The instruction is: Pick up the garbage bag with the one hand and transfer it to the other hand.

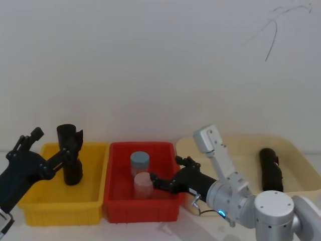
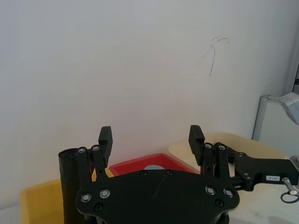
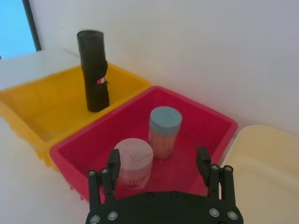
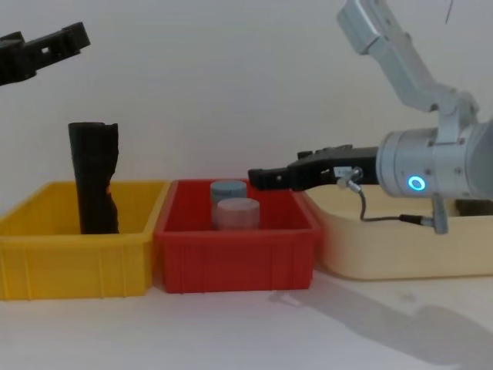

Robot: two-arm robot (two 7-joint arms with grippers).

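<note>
The garbage bag [image 1: 70, 159], a black crinkled roll with a small red and white label [image 3: 100, 80], stands upright in the yellow bin [image 1: 35, 206]. My left gripper [image 2: 150, 136] is open and holds nothing. It hangs well above the bin at the far left in the chest view [image 4: 58, 42], and the bag [image 2: 69, 186] stands just outside one finger. My right gripper [image 3: 158, 161], on the silver arm with the blue ring light [image 4: 416, 183], is open. It reaches level over the red bin [image 4: 231, 262], above the two jars and far from the bag.
In the red bin [image 1: 118, 201] stand a blue-lidded jar [image 1: 140, 161] and a pink-lidded jar [image 1: 142, 185]. A second black roll [image 1: 271, 169] lies in the cream tray [image 1: 301, 155] at the right. The three containers stand side by side against a white wall.
</note>
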